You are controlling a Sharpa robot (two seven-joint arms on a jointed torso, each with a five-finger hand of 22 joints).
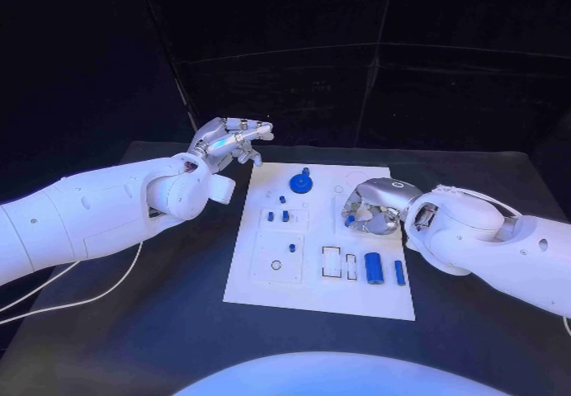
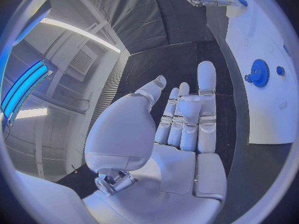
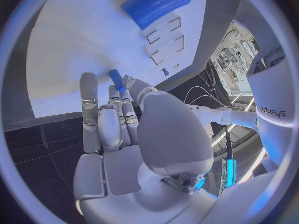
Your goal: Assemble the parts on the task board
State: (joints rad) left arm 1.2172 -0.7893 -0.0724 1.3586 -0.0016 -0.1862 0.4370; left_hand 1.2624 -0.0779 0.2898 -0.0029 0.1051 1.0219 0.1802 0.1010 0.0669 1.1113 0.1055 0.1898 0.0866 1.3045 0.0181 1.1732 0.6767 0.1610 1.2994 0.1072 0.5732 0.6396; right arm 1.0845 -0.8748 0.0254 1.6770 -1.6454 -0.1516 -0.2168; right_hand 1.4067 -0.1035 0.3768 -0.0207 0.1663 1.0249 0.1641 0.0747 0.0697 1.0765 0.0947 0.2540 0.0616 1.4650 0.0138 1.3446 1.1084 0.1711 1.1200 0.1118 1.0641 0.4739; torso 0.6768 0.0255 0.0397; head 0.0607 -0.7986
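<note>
Overhead: black table (image 1: 143, 330) under dark backdrop, white task board (image 1: 312, 293) at centre. Board carries blue gear (image 1: 302, 182) near far edge, blue cylinder (image 1: 374, 267) near right edge. Left hand (image 1: 228, 139) raised beside board's far-left corner, fingers apart, holding nothing. Right hand (image 1: 371, 208) over board, pinching small blue peg (image 3: 116, 78).

1. Flat white rectangular task board (image 1: 312, 285), lying mid-desk.
2. Round blue gear part (image 1: 301, 182), seated near board's far edge.
3. Blue cylinder part (image 1: 374, 267), lying by a slim blue bar (image 1: 400, 272).
</note>
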